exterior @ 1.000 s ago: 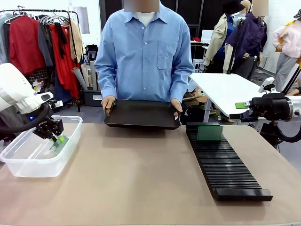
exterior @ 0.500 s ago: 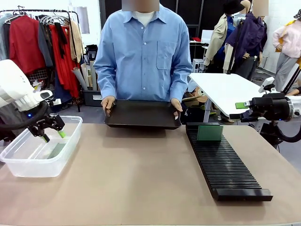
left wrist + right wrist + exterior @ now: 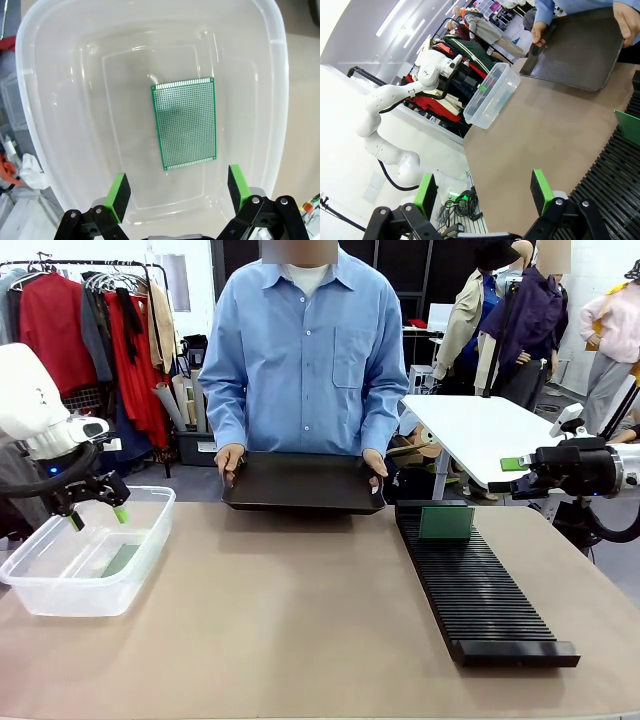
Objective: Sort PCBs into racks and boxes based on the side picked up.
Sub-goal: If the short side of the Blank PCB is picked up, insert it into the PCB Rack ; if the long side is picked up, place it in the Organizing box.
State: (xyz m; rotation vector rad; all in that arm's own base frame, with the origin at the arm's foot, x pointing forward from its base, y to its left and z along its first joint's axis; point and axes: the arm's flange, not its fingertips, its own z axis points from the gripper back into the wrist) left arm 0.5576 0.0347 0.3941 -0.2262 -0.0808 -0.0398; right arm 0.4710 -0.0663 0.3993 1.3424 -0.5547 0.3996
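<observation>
Jaws of the left gripper [image 3: 175, 192] stand spread wide and empty above the clear box [image 3: 280, 100], one PCB [image 3: 185, 123] lying flat below them. Right gripper [image 3: 482, 192] jaws are spread too, empty; one PCB [image 3: 446, 522] stands in the rack [image 3: 480, 590] beyond.

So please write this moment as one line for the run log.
left hand: open, above clear tub | PCB: flat on tub floor | right hand: open, empty | second PCB: upright in rack | person: holds black tray
</observation>
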